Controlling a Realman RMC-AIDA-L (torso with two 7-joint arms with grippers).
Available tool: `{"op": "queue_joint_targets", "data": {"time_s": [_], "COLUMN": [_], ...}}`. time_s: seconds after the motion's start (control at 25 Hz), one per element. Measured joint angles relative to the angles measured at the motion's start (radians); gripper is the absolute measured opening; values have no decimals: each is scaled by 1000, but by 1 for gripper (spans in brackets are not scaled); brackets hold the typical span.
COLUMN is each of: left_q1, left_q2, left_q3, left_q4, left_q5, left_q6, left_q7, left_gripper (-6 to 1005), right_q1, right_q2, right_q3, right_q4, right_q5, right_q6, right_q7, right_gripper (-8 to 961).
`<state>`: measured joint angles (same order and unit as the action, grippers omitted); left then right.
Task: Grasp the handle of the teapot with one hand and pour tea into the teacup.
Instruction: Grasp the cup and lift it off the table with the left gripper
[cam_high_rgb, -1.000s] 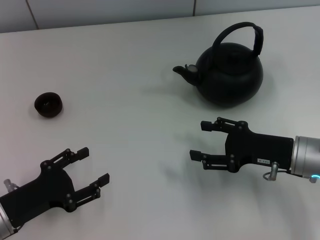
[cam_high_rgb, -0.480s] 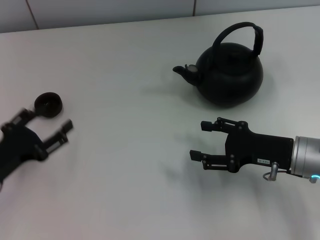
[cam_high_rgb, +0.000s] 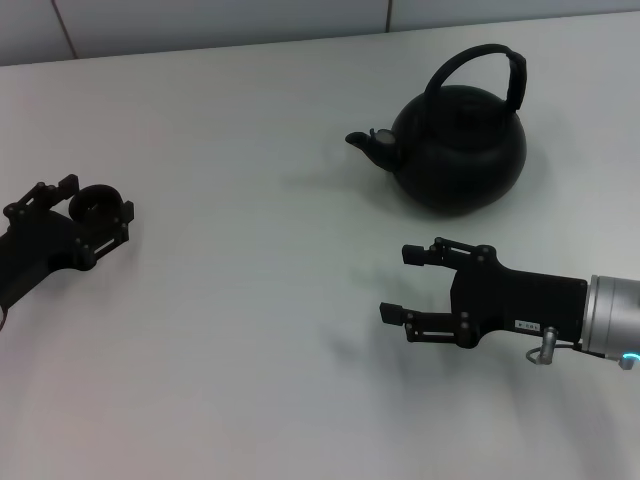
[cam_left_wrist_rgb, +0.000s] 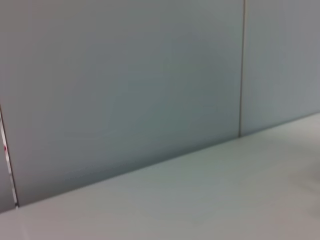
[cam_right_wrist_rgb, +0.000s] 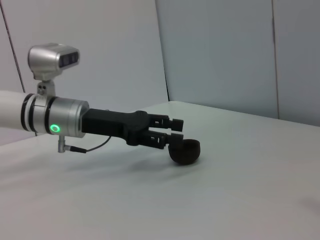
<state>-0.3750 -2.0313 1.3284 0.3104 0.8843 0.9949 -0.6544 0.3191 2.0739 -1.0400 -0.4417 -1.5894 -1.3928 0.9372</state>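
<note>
The matte black teapot (cam_high_rgb: 455, 140) stands at the back right, spout pointing left, with its arched handle (cam_high_rgb: 470, 57) upright over it. The small black teacup (cam_high_rgb: 95, 203) sits at the far left. My left gripper (cam_high_rgb: 97, 199) is open at the teacup, one finger on each side of it in the head view. In the right wrist view the left gripper (cam_right_wrist_rgb: 175, 130) reaches the teacup (cam_right_wrist_rgb: 185, 151) with its fingertips just above the rim; I cannot tell whether they touch. My right gripper (cam_high_rgb: 398, 282) hangs open in front of the teapot, well short of it, holding nothing.
The white table (cam_high_rgb: 260, 300) runs back to a pale panelled wall (cam_high_rgb: 220, 20). The left wrist view holds only that wall (cam_left_wrist_rgb: 125, 85) and the bare tabletop (cam_left_wrist_rgb: 200, 200).
My left gripper has swung from the near left of the table away and leftward up to the teacup, its fingers now flanking it. The right gripper and the teapot have not moved.
</note>
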Motion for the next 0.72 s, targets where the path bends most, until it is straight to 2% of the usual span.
{"op": "queue_joint_targets", "data": {"time_s": [0.72], "left_q1": [-25], "left_q2": [1], "left_q3": [-6], "left_q4": [13], "left_q5": [43], "left_q6": [-117], "left_q7": [-57], "left_gripper": [727], "right_q1": [0], "right_q2": [0], "right_q3": [0], "right_q4": [-1], "right_q5": [0], "right_q6": [0], "right_q7": [0], "right_gripper": [823]}}
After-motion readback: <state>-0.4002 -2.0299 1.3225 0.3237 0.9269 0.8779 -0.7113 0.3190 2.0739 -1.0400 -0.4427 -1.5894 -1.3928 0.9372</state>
